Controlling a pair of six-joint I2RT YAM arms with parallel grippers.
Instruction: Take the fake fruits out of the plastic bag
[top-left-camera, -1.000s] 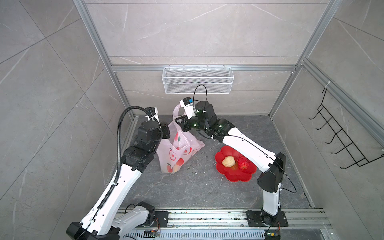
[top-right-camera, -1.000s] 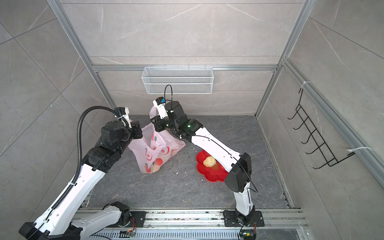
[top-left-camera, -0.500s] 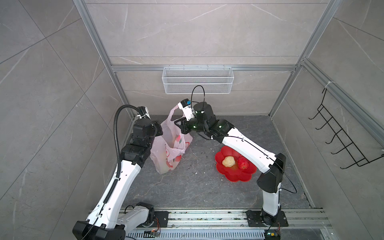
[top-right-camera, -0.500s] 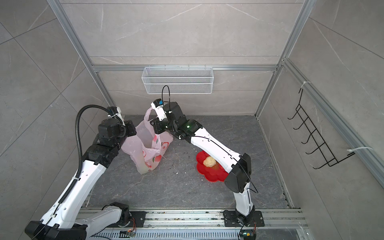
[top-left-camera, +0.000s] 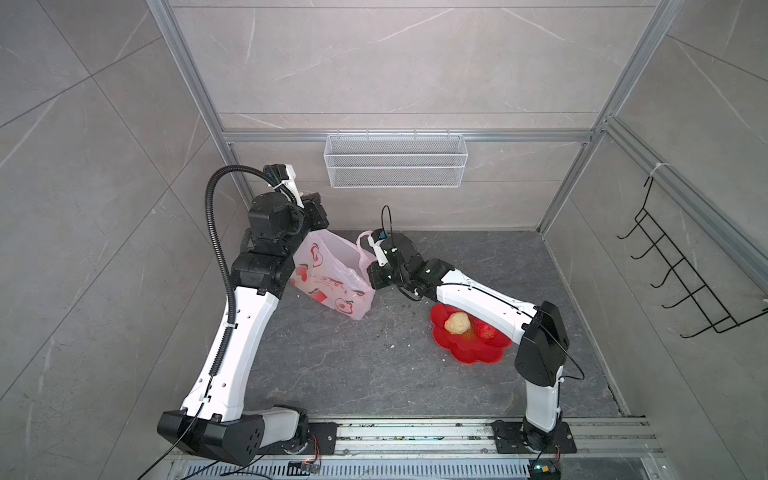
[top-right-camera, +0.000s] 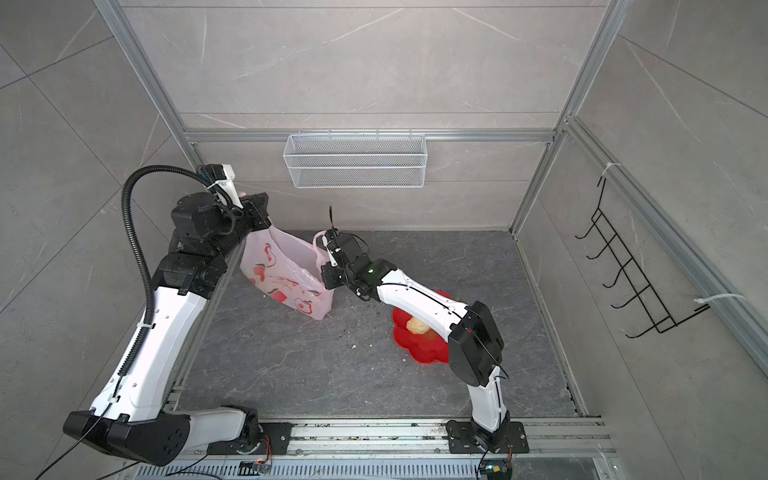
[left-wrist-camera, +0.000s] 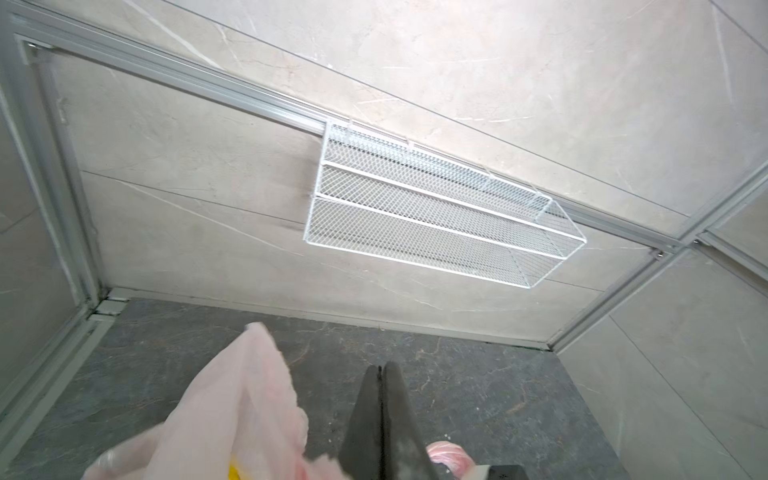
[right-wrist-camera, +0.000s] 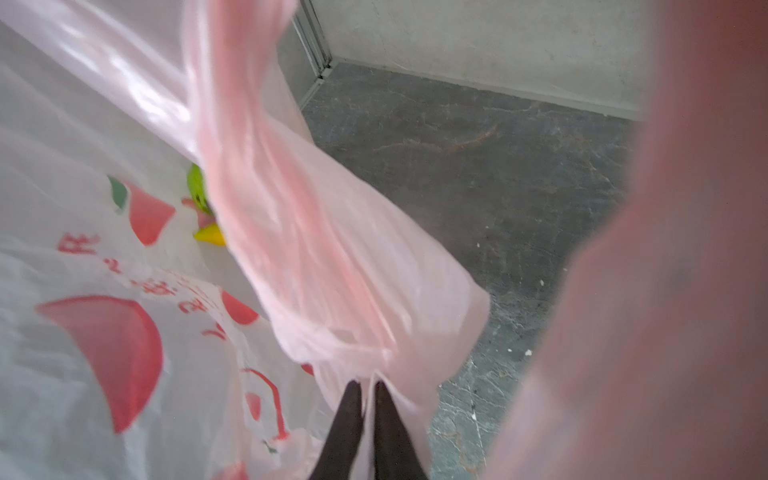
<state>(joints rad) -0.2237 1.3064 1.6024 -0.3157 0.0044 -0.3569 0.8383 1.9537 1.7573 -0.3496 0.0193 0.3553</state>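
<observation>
Clamped shut on bunched film, left hand (left-wrist-camera: 380, 374) and right hand (right-wrist-camera: 368, 386) hold the thin, slippery plastic bag (top-left-camera: 332, 282) by its top, where it seems strongest, light fake fruits (right-wrist-camera: 196, 187) loose inside

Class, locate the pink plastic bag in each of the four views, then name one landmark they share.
Top view: plastic bag left of centre.
Top view: same place.
Left wrist: bag beside the shut fingers.
Right wrist: bag pinched in the fingers, close up.
Landmark: dark stone floor.
</observation>
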